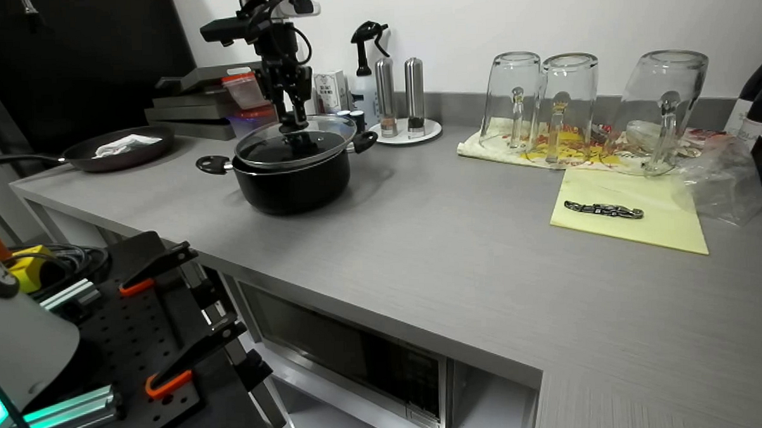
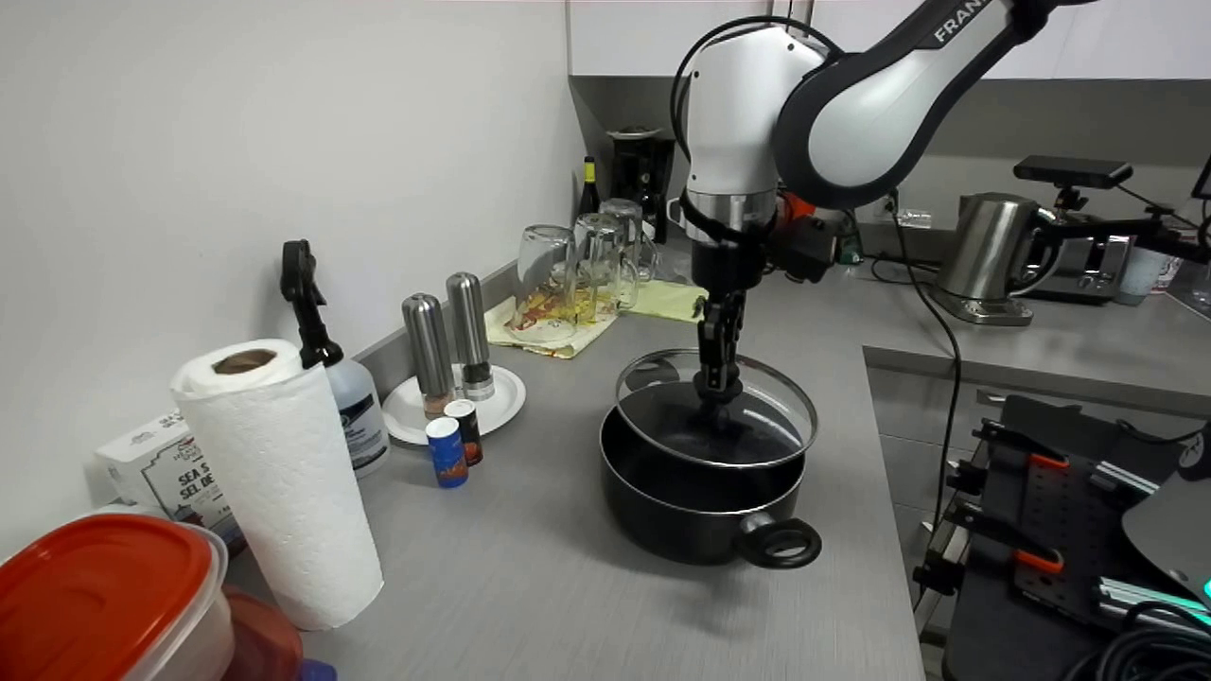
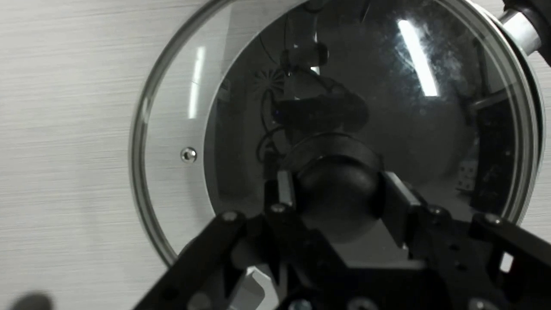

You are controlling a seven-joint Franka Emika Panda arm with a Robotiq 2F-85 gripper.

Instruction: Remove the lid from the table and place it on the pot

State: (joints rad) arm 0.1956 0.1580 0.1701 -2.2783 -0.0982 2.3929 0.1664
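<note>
"Glass lid (image 2: 757,418), off the bench (image 2: 530,577) and hanging over the pot (image 2: 676,530). Is it held?"

"Yes, the gripper (image 3: 342,189) is clamped on its knob (image 3: 339,204)"

"It looks off-centre from here"

"Then I'd ease it towards the uncovered handle (image 2: 781,546), keep it level, lower slowly, and let go only once the rim (image 3: 138,146) seats all round"

Wrist view close above lid (image 3: 379,125); pot (image 2: 681,520) in both exterior views.
</note>
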